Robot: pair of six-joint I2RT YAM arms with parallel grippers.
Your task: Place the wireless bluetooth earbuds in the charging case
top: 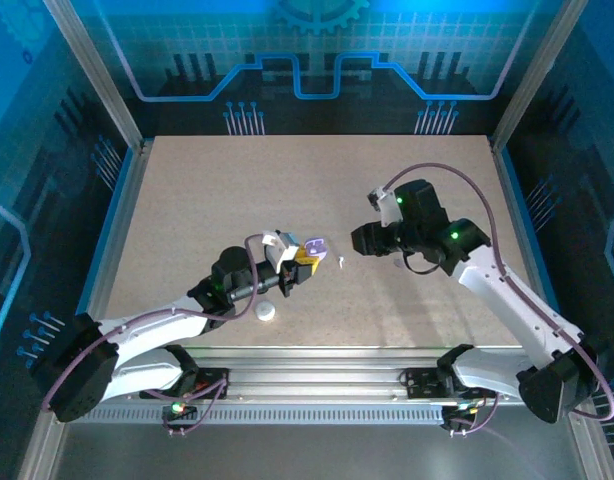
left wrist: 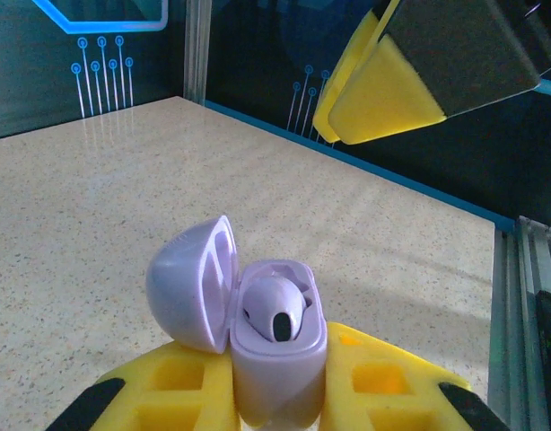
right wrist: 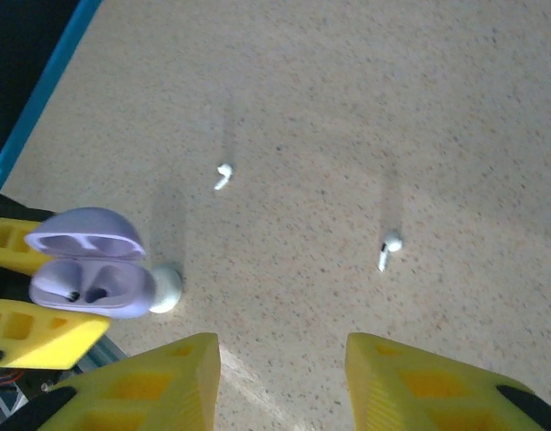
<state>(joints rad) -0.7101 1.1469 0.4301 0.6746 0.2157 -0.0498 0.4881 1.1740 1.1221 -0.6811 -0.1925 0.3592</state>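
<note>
Left hand (top: 293,268) pinches the open case (left wrist: 277,359) — we hold it steady. Right hand (right wrist: 280,377), spread and empty — we centre it over one earbud (right wrist: 388,247).

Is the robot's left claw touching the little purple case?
Touching. In the left wrist view, the left gripper has its yellow fingers pressed against both sides of the open purple case, with no gap showing.
</note>
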